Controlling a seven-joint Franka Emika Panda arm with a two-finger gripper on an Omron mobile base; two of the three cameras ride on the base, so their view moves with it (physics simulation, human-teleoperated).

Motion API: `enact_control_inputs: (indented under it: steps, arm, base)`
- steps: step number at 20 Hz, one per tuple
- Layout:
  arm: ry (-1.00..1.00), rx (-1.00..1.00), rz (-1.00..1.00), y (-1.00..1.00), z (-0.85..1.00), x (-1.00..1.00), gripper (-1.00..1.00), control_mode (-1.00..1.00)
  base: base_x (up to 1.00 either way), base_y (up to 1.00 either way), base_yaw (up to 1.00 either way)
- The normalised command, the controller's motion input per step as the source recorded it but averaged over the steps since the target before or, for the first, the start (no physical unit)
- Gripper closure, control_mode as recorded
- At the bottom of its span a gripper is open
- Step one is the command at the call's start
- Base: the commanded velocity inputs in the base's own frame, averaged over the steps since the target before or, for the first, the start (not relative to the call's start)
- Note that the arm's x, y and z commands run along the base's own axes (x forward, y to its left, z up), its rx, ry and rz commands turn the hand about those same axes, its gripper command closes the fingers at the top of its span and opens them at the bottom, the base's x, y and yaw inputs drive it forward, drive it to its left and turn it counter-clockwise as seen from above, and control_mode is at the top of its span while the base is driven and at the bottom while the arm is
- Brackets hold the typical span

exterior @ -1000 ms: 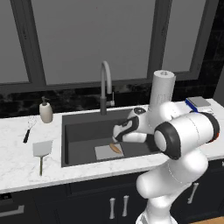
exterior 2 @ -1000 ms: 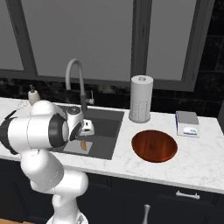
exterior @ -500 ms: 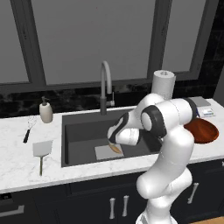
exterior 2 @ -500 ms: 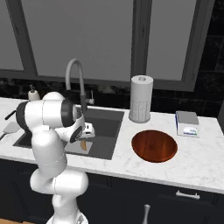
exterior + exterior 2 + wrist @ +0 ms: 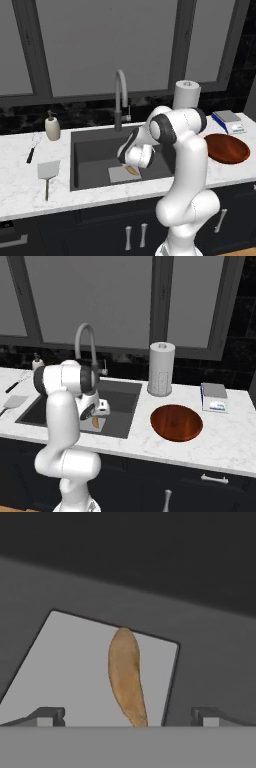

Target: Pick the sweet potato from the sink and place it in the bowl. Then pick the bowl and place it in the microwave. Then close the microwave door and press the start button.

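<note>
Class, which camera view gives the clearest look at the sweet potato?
The hand view: the whole sweet potato lies unobstructed on the sink's light square. In both base views the arm covers most of it, leaving a small orange sliver.

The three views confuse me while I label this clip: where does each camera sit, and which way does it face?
Left base view: behind the arm's left, facing the sink and window; the arm rises at lower right.
Right base view: behind its right, facing the bowl and counter; the arm rises at lower left.
Hand view: on the hand, looking down at the sweet potato between open fingertips.
Both base views share the faucet and bowl.
</note>
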Motion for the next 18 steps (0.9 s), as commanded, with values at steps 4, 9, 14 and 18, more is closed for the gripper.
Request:
enact_control_inputs:
  steps: [4, 9, 14, 18]
  arm:
    - [0.00, 0.00, 0.00, 0.02, -0.35, 0.19, -1.00, -1.00]
    - [0.00, 0.00, 0.00, 0.17, -0.35, 0.00, -1.00, -1.00]
    - [0.01, 0.00, 0.00, 0.03, -0.33, 0.14, -1.00, -1.00]
    - [0.01, 0.00, 0.00, 0.00, -0.32, 0.27, -1.00, -1.00]
  base:
    - [0.00, 0.00, 0.00]
    - [0.00, 0.00, 0.00]
    - [0.00, 0.00, 0.00]
    - [0.00, 0.00, 0.00]
